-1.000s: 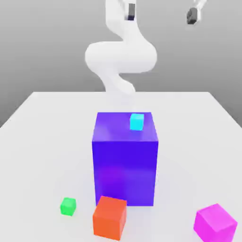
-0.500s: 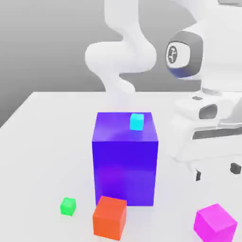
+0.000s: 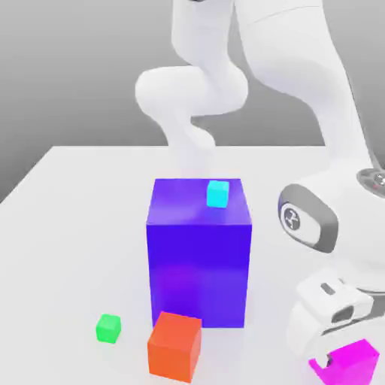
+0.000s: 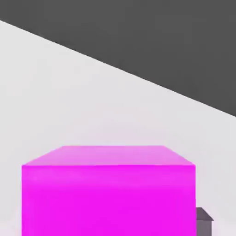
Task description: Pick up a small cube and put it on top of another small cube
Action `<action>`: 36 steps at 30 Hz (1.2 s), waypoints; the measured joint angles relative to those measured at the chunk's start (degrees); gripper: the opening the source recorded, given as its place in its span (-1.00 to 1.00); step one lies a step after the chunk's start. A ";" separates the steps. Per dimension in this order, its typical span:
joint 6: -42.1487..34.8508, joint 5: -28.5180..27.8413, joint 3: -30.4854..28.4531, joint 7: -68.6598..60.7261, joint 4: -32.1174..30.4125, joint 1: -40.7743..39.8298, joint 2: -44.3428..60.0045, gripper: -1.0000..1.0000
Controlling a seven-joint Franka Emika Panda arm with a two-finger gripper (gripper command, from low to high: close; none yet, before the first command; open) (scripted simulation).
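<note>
A plain white tabletop (image 3: 75,225) spreads across the exterior view under soft, even light, its far edge meeting a featureless grey backdrop (image 3: 68,68) that lightens toward the top; from the hand view, the same pale surface (image 4: 69,92) ends against a dark grey background (image 4: 161,32)

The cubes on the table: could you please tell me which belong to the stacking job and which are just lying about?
Belonging to the job:
- magenta cube, under the gripper
- tiny green cube

Just lying about:
- orange cube
- big blue-violet block
- tiny cyan cube on top of that block
</note>
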 joint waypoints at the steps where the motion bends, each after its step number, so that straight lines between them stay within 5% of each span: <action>1: -0.60 0.32 0.28 -0.23 -0.14 -0.22 -0.71 -1.00; 6: -8.03 3.42 2.41 -3.78 -1.06 -3.06 -8.22 -1.00; 21: -10.34 12.90 -14.26 27.79 -11.61 -15.44 -20.11 -1.00; 32: -6.17 13.83 -20.45 59.13 -21.03 -23.91 -27.95 -1.00; 36: 0.03 15.04 -19.67 60.96 -21.47 -24.88 -22.50 -1.00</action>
